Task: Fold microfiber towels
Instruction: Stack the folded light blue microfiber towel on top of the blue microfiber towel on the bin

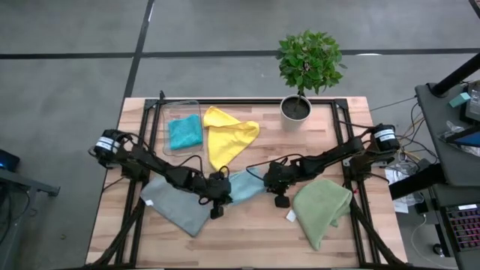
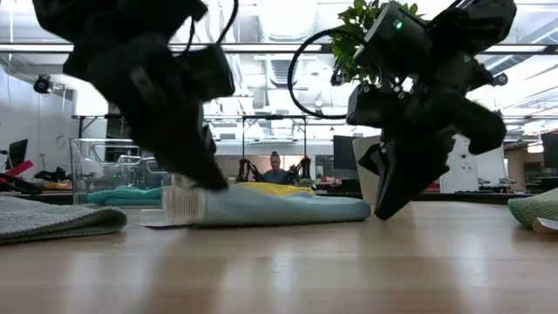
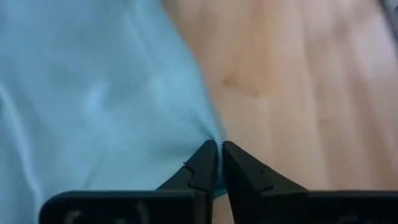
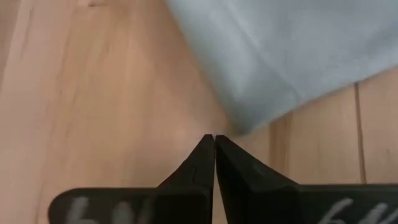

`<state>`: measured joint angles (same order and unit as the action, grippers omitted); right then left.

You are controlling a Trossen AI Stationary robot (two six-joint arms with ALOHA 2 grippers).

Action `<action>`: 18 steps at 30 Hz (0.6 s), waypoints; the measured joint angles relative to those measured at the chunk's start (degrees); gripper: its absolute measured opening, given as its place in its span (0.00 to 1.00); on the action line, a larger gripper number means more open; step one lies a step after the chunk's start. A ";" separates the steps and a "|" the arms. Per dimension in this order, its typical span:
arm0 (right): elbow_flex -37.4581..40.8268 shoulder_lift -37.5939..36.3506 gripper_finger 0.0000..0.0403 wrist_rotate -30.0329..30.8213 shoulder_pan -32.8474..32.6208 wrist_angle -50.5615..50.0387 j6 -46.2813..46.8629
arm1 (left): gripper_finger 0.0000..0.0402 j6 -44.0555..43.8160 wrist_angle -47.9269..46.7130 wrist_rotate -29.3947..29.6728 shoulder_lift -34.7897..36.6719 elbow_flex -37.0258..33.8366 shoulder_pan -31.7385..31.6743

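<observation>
A light blue towel [image 1: 246,184] lies flat in the middle of the table, and my left gripper [image 1: 217,208] is shut on its near-left edge. My right gripper [image 4: 214,138] is shut, tips low over bare wood just short of the towel's near-right corner [image 4: 249,121], with nothing between its fingers. A grey towel [image 1: 176,204] lies under the left arm and an olive green towel [image 1: 322,211] at the near right. The yellow towel [image 1: 229,135] lies at the far middle, and the teal one [image 1: 184,131] is in the bin. My left gripper pinches the light blue towel's edge [image 3: 208,127] between its two fingertips. The fingers slant down from the table's left. The cloth puckers into fine ridges where it runs into the tips, and the rest of the towel [image 2: 279,208] lies on the table.
A clear plastic bin [image 1: 171,112] stands at the far left and a potted plant [image 1: 296,107] at the far right. Bare wood [image 1: 247,236] stretches along the near edge between the grey and green towels. A person [image 2: 276,166] sits in the room behind the table.
</observation>
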<state>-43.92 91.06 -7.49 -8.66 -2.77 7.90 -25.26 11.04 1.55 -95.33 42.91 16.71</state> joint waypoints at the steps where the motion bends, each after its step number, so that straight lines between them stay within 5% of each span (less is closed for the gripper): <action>1: 0.00 -0.94 0.02 0.02 -0.26 -0.25 -0.16 | 0.04 0.00 0.10 -0.01 0.77 0.13 0.00; 10: 0.89 -10.75 0.02 4.19 -3.31 -0.40 -2.06 | 0.04 -0.24 -1.67 0.04 7.83 0.13 -0.04; 18: 3.98 -14.61 0.02 6.13 -5.20 4.28 -1.24 | 0.04 -4.93 -3.18 0.43 5.51 -0.17 0.76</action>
<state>-39.94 76.45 -1.36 -13.86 1.51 6.66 -30.19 7.86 1.98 -89.82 42.74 17.47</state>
